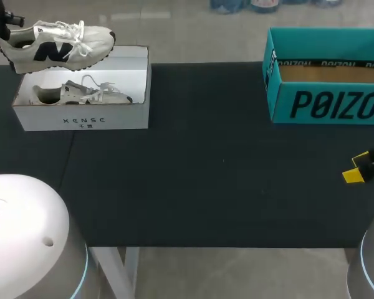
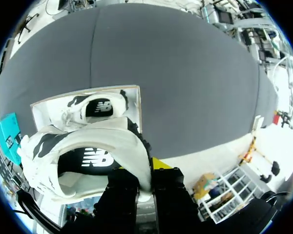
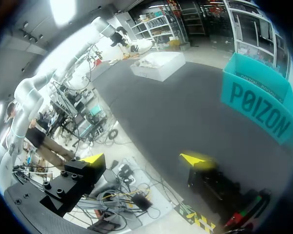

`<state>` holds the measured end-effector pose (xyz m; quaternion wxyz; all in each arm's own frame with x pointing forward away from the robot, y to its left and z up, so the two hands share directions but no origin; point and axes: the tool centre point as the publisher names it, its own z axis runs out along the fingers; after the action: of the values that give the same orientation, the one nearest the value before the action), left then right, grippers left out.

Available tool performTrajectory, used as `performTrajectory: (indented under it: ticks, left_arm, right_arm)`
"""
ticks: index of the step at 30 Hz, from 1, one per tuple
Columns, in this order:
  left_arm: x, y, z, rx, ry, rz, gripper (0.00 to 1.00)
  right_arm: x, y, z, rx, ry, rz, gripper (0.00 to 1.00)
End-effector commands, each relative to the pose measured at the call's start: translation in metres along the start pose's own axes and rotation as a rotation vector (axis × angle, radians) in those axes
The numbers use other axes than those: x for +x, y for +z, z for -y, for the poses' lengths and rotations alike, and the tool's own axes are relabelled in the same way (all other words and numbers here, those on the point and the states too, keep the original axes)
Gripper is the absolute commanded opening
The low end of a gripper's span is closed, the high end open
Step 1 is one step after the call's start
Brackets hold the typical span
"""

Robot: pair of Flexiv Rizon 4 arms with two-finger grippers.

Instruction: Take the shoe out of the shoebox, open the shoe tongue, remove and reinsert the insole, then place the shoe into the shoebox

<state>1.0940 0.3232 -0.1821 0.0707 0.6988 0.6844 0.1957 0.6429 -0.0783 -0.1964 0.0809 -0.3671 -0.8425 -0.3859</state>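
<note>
A white sneaker (image 1: 56,43) with a dark logo hangs in the air above the white shoebox (image 1: 81,118) at the table's far left. My left gripper (image 1: 1,28) holds it at the heel. In the left wrist view the sneaker (image 2: 88,151) has its heel collar pinched between the fingers of the left gripper (image 2: 146,173), opening facing the camera. A second matching shoe (image 1: 81,93) sits upright in the shoebox (image 2: 136,112), seen below the held one as the other shoe (image 2: 95,107). My right gripper (image 1: 361,167) sits at the table's right edge, open and empty (image 3: 146,158).
A teal open box (image 1: 327,103) stands at the far right of the black table, just ahead of the right gripper; this teal box (image 3: 261,105) shows a brown cardboard floor. The dark tabletop (image 1: 206,162) stretches between the two boxes.
</note>
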Motion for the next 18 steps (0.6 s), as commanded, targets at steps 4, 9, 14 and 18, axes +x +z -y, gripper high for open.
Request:
performTrajectory:
  ticks: [4,9,14,18]
  left_arm:
    - [0.000,0.023,-0.041,0.012,-0.023,0.005,0.00]
    - [0.001,0.040,-0.065,0.020,-0.045,-0.002,0.00]
    - [-0.006,0.059,-0.063,0.032,-0.028,-0.006,0.00]
    - [-0.014,0.078,-0.057,0.053,-0.006,-0.017,0.00]
  right_arm:
    - [0.009,-0.004,0.008,-0.012,0.000,0.041,1.00]
    - [0.009,-0.004,0.008,-0.012,0.000,0.041,1.00]
    - [0.009,-0.004,0.008,-0.012,0.000,0.041,1.00]
    - [0.009,-0.004,0.008,-0.012,0.000,0.041,1.00]
